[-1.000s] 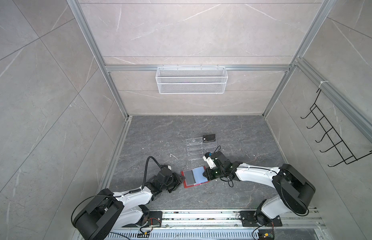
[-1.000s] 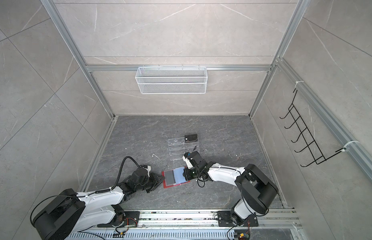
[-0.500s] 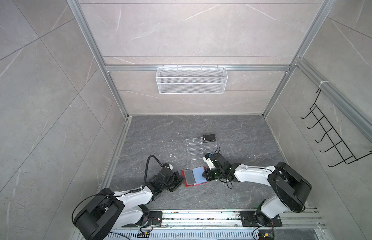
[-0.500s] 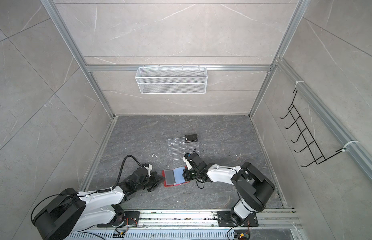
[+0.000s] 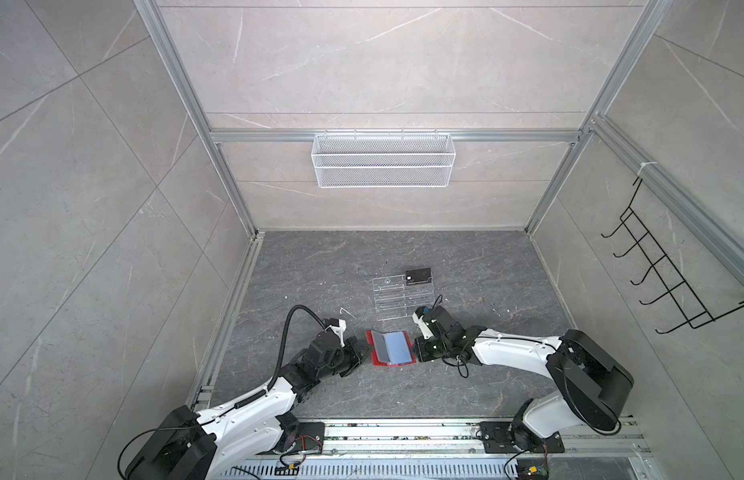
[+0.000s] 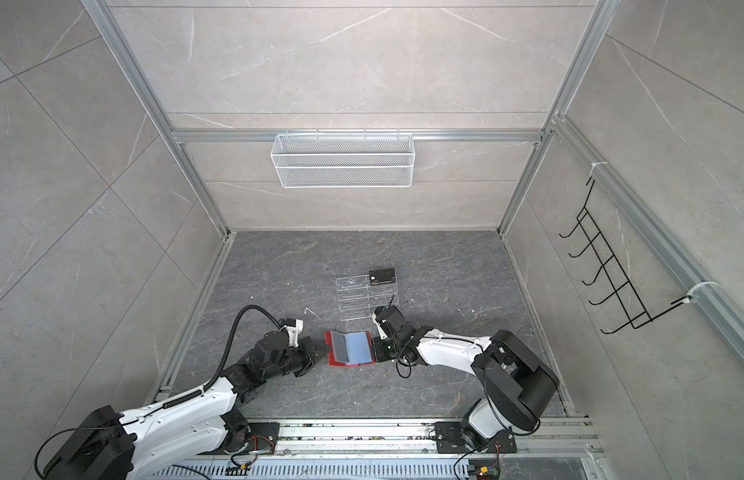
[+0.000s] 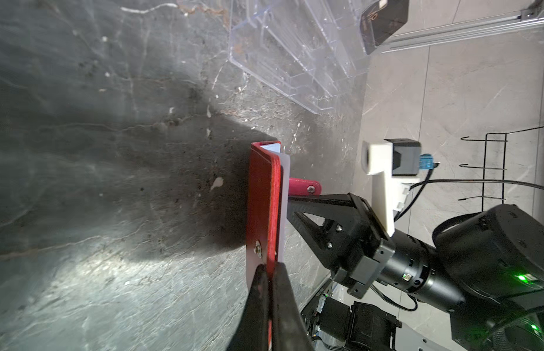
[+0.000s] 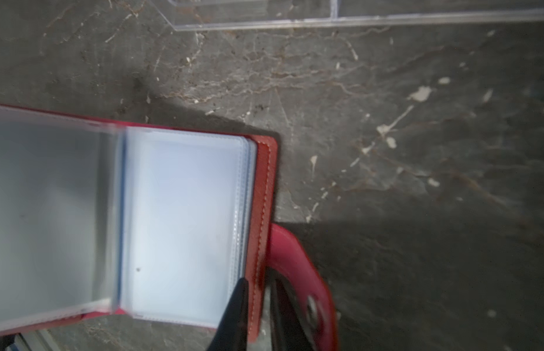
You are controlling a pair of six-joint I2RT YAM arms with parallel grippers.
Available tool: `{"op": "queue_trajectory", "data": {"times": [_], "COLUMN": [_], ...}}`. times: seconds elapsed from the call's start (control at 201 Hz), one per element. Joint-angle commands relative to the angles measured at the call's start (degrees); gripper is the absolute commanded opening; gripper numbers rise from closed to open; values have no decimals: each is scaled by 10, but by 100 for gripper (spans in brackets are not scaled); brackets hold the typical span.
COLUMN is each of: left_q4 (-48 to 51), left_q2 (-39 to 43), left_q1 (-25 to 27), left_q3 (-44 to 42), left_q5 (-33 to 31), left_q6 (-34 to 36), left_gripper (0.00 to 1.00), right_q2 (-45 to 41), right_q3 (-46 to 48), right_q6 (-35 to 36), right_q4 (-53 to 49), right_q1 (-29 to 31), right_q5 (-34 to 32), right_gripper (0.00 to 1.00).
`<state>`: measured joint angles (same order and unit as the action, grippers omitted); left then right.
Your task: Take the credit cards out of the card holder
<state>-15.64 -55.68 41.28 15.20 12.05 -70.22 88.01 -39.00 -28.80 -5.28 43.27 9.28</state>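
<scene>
- Jaws of the left gripper (image 7: 270, 273) are pressed together on the red cover of the card holder (image 5: 391, 348), at its left edge as both top views show it.
- Jaws of the right gripper (image 8: 258, 282) stand slightly apart, one finger on each side of the card holder's right cover edge. If they really press it, I cannot tell.
- The card holder lies open between the two grippers, its left cover raised off the floor. Its pale bluish clear sleeves (image 8: 185, 212) face up, and whether a card sits inside them is not possible to see.
- A red strap (image 8: 298, 273) with a metal snap sticks out from the card holder's right edge, just beside the right gripper's fingers.
- A small white scrap (image 5: 345, 311) lies behind the card holder, to its left.
- Behind the card holder, near but not touching, stands a transparent acrylic tiered rack (image 5: 403, 299).
- One black credit card (image 5: 418, 275) with pale "VIP" lettering stands in the rack's tier farthest from the card holder, at the right end.
- The floor (image 5: 320, 266) is dark grey with marble veins and pale specks.
- The walls (image 5: 112, 187) are pale tiles in an aluminium frame. Far behind the card holder hangs a white wire basket (image 5: 382, 160), and far to its right a black hook rack (image 5: 661, 286).
</scene>
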Motion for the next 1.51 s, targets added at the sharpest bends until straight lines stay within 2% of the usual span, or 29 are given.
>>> {"op": "queue_trajectory", "data": {"times": [0.0,0.304,0.473,0.572,0.727,0.831,0.991,1.12,1.23,1.309,1.384,1.503], "left_q4": [-10,-78,-92,-42,107,177,282,373,507,579,550,354], "left_q2": [-17,-126,-177,-162,-100,-90,-117,-105,-63,-41,-31,-56], "left_q1": [1,3,10,8,8,7,7,7,7,7,7,7], "left_q3": [34,89,105,96,98,108,157,198,255,304,332,305], "left_q5": [11,63,82,56,3,-17,-59,-106,-203,-252,-208,-25], "left_q6": [34,46,48,51,88,122,176,179,162,160,180,158], "left_gripper": [0,0,0,0,0,0,0,29,40,42,42,40], "right_q2": [15,28,19,11,-15,-51,-99,-112,-121,-119,-102,-70], "right_q3": [-12,14,3,-3,-8,-4,-1,-20,-33,-37,-47,-60], "right_q6": [-7,-31,-25,-26,-30,-27,-26,-22,-24,-26,-27,-31], "right_q4": [-39,13,-14,-46,-102,-99,-76,-80,-74,-57,-52,-45], "right_q1": [-1,-1,-1,-5,-10,-9,-7,-1,3,3,5,5], "right_q5": [-19,17,16,-4,-38,-33,-8,16,19,35,45,52], "right_gripper": [18,17,17,17,17,16,16,16,16,16,16,15]}}
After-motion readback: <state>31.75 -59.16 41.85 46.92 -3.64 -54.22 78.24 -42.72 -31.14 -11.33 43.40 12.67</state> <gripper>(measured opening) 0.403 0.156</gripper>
